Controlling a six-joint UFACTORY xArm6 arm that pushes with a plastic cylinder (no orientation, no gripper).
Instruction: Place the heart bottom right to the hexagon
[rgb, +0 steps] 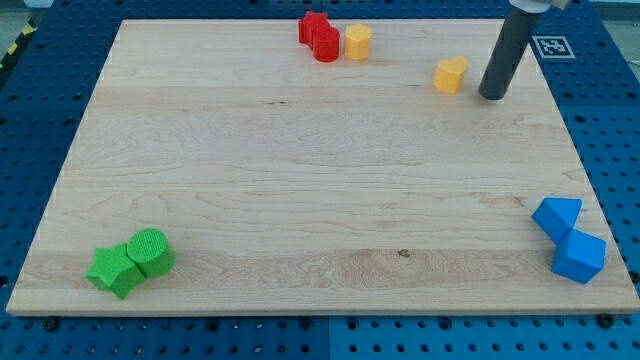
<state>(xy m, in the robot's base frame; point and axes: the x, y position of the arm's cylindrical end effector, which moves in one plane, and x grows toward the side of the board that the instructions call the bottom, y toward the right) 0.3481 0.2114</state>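
My tip (492, 95) stands on the board with nothing clamped; no jaws, it only pushes. The orange heart (451, 74), the shape hedged at this size, lies just to the tip's left, slightly toward the view's top. The yellow hexagon (358, 42) sits further left, just right of the red blocks (320, 36).
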